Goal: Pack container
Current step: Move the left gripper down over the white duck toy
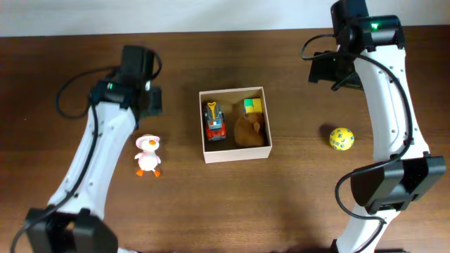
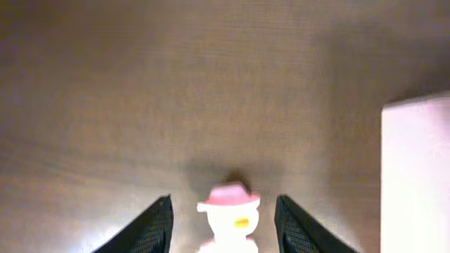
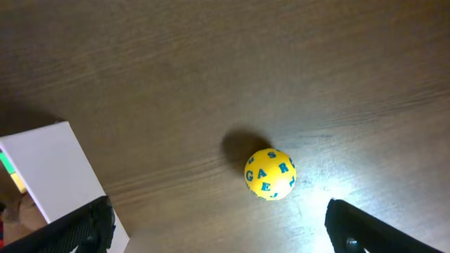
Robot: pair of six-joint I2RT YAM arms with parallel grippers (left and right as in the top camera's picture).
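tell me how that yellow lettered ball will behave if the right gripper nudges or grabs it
The yellow ball looks fully round and sits free on the flat table, so a nudge would probably send it rolling. Its curved surface might slip out of the right gripper unless gripped across its middle.
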